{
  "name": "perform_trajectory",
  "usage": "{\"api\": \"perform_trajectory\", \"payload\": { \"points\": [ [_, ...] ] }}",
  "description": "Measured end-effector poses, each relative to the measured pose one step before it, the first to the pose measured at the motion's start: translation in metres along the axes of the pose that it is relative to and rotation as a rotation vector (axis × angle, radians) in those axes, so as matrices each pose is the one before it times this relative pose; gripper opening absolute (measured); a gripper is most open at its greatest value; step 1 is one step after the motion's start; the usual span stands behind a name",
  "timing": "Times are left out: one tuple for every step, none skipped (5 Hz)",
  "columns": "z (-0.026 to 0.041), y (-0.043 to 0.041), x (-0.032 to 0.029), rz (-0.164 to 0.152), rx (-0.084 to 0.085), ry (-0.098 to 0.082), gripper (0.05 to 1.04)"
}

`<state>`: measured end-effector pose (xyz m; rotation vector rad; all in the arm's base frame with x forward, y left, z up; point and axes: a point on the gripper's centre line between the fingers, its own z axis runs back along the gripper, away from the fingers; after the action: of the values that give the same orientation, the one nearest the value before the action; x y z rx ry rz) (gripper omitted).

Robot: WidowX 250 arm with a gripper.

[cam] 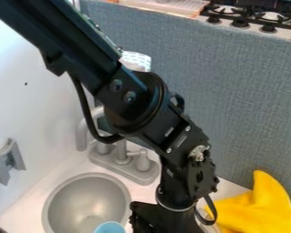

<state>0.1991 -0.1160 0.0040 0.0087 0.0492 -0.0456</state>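
At your far left, a grey holder (8, 160) is fixed to the white wall (44, 102) along the left edge of the desk (27, 210). Next comes the round grey sink (87, 195), set into the desk. You have the light blue cup (111, 227) at the sink's near right side, though you can't tell whether it rests on the bottom. Behind the sink, towards the desk's back edge, stands the grey faucet (122, 157) on its base. Your black arm (151, 107) slants down from the upper left, in front of part of the faucet. Its pincer (163, 220) is low over the desk, just right of the cup; you can't tell whether it is spread or pressed together. To its right, a bright yellow item (257, 207) sits by the desk's back edge, beside the blue-grey panel (203, 68). Beyond that panel, farthest right, you see a stove (251, 16).
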Motion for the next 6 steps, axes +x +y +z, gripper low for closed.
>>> {"api": "perform_trajectory", "payload": {
  "points": [
    [-0.00581, 0.0007, -0.00189, 0.005, 0.0073, 0.0135, 1.001],
    [-0.01726, -0.02713, 0.00096, -0.0791, -0.0171, -0.0607, 1.001],
    [-0.01297, -0.02753, 0.00428, -0.0681, -0.0086, -0.0394, 1.001],
    [-0.02334, -0.01962, 0.00109, -0.02, -0.0001, 0.003, 1.001],
    [-0.01319, -0.00872, 0.00865, 0.0058, -0.0193, -0.0149, 1.001],
    [-0.01098, -0.00075, 0.006, 0.0095, 0.0165, 0.0092, 1.001]
  ]
}}
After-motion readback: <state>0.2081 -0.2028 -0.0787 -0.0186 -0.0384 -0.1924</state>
